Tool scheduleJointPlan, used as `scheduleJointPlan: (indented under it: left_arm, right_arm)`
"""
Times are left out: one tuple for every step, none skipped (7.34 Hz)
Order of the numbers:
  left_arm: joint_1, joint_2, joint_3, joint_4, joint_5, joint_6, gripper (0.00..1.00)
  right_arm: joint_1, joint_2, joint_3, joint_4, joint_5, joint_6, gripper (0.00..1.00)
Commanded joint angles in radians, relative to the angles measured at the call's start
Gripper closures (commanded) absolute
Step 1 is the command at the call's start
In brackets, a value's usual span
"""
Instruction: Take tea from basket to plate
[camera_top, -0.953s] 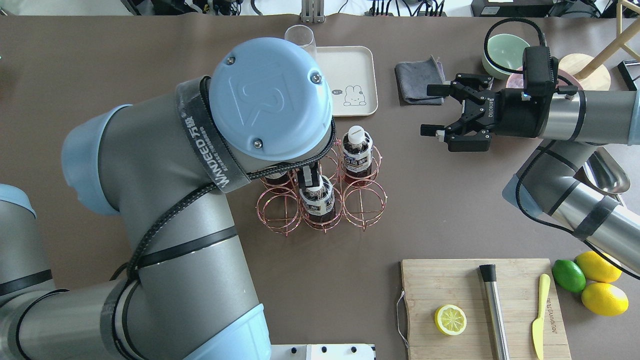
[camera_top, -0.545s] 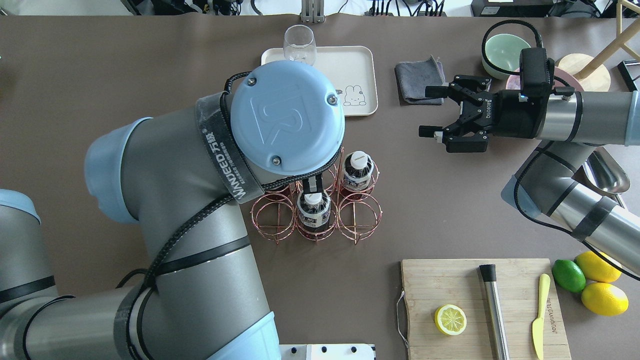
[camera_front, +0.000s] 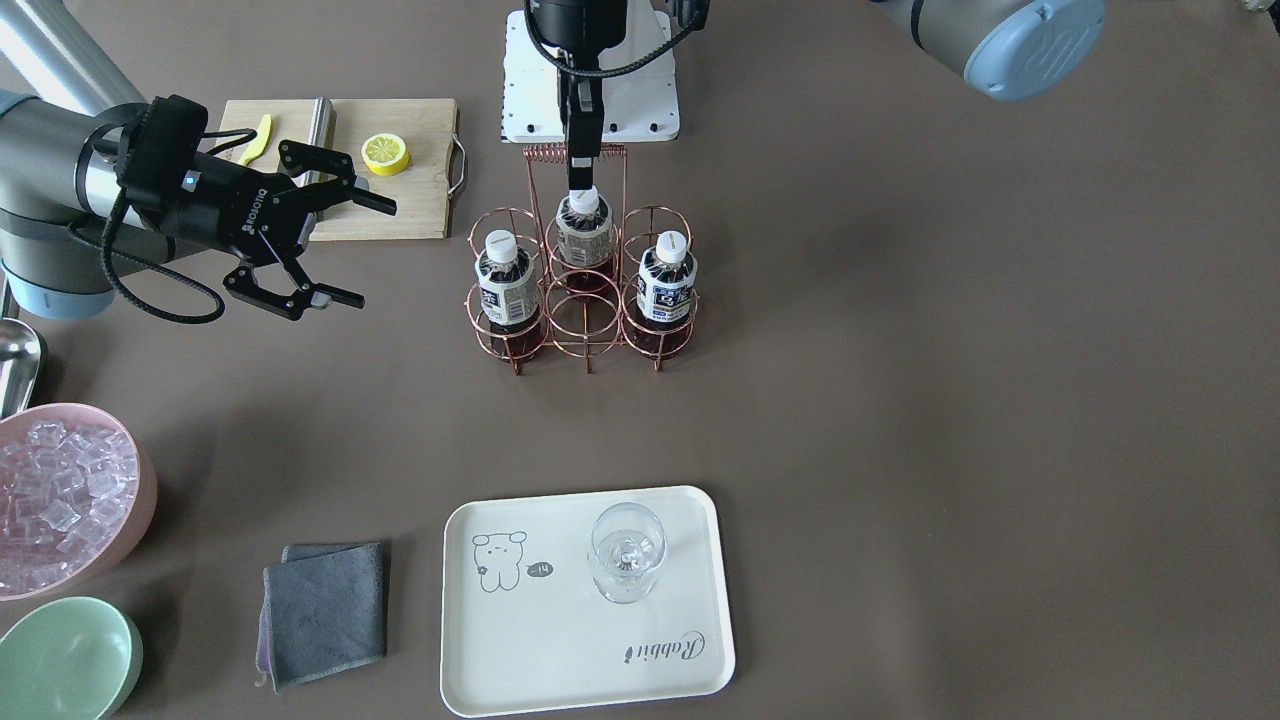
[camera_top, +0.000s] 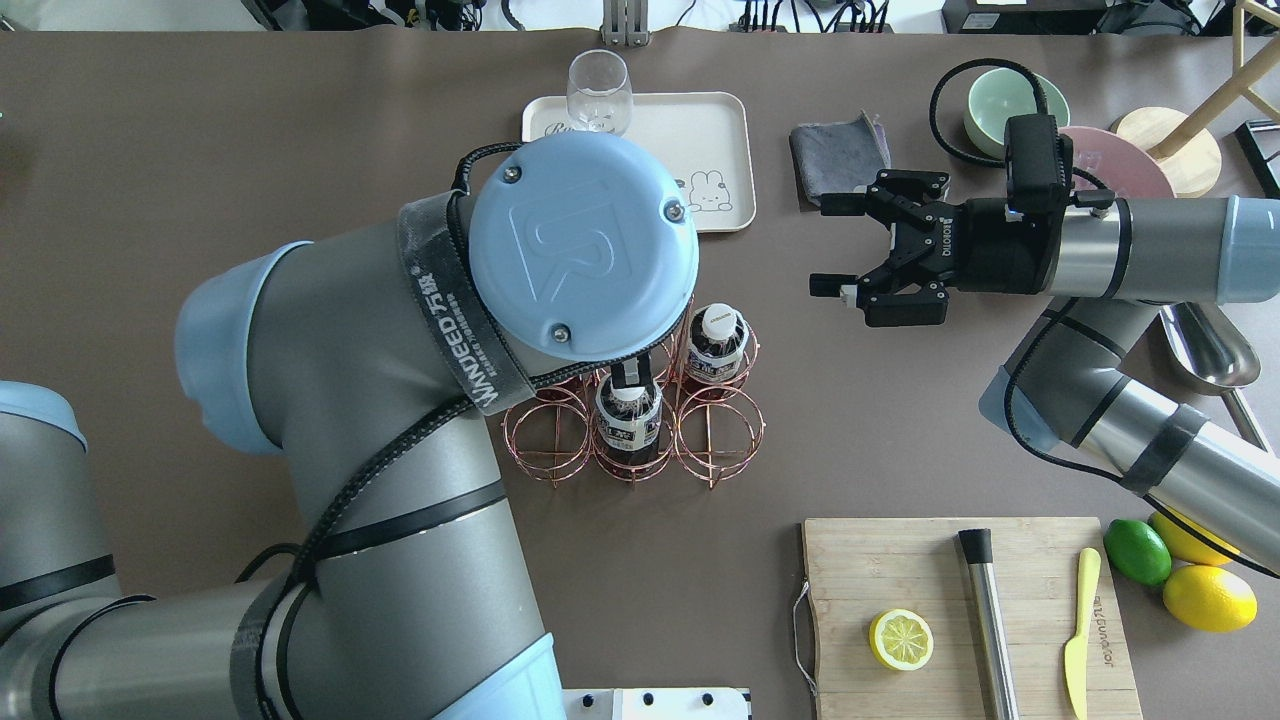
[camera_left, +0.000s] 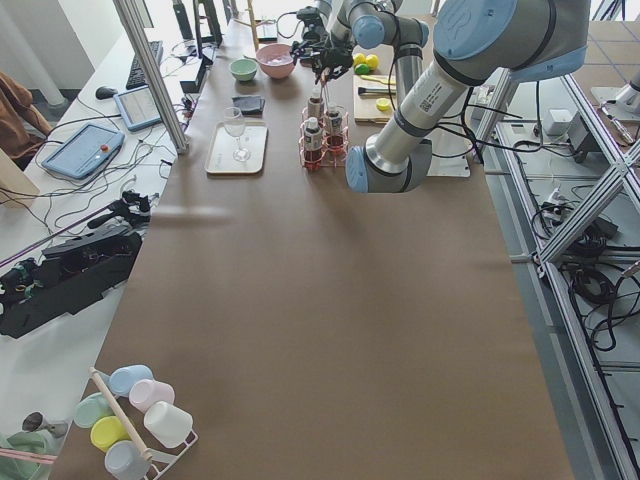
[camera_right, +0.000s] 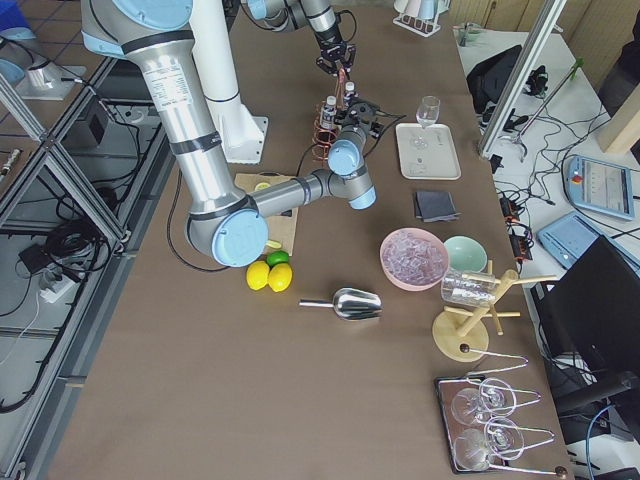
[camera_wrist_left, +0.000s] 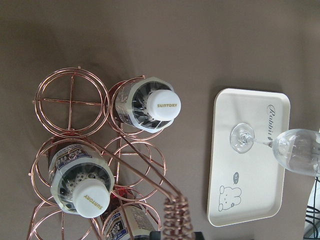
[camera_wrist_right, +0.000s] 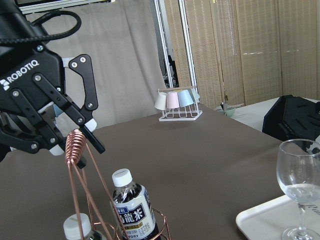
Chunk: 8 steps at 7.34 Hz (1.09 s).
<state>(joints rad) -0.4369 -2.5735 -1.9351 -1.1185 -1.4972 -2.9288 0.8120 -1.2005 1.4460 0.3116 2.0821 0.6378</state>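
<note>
The copper wire basket (camera_front: 588, 352) stands mid-table and holds three tea bottles. My left gripper (camera_front: 583, 192) comes down onto the coiled handle. It is shut on the handle, and the middle tea bottle (camera_front: 583, 238) in the row nearest the robot sits in its cell (camera_top: 628, 420). Two more bottles (camera_front: 498, 282) (camera_front: 665, 282) stand in the outer cells. The cream plate (camera_front: 560, 640) lies beyond the basket with a clear glass (camera_front: 626, 550) on it. My right gripper (camera_top: 825, 245) is open and empty, right of the basket.
A grey cloth (camera_top: 840, 160), a green bowl (camera_top: 1010, 95) and a pink bowl of ice (camera_front: 60, 500) lie at the far right. A cutting board (camera_top: 960, 610) holds a lemon half, a muddler and a knife. Lemons and a lime (camera_top: 1200, 570) and a metal scoop (camera_top: 1210, 345) are near the right arm.
My left arm has come down, and the basket, which looked raised and larger, now sits lower on the table. My right gripper has moved left towards the basket, still open.
</note>
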Motion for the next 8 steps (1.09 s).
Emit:
scheduleJointPlan:
  left_arm:
    - [0.001,-0.001,-0.004,0.002,-0.003,-0.001,1.0]
    - [0.003,-0.001,-0.002,0.002,-0.003,-0.001,1.0]
    - [0.004,0.002,-0.002,0.002,-0.003,-0.001,1.0]
    - [0.003,0.003,-0.002,0.002,-0.003,-0.001,1.0]
    - [0.003,0.004,-0.002,0.002,-0.003,-0.001,1.0]
    - [0.003,0.006,-0.002,0.002,-0.001,-0.001,1.0]
    - [0.003,0.004,-0.002,0.002,-0.003,-0.001,1.0]
    - [0.003,0.004,-0.004,0.003,-0.001,-0.001,1.0]
  right_arm:
    - [-0.059,0.03,0.002,-0.032,-0.014,-0.012,0.0]
    - [-0.094,0.03,0.002,-0.04,-0.039,-0.068,0.0]
    - [-0.114,0.032,0.004,-0.075,-0.054,-0.128,0.0]
    - [-0.132,0.041,0.004,-0.104,-0.068,-0.168,0.0]
    - [-0.152,0.044,0.005,-0.124,-0.103,-0.215,0.0]
    - [-0.168,0.048,0.007,-0.15,-0.129,-0.252,0.0]
    - [-0.189,0.059,0.007,-0.161,-0.157,-0.256,0.0]
    - [-0.204,0.058,0.007,-0.161,-0.171,-0.259,0.0]
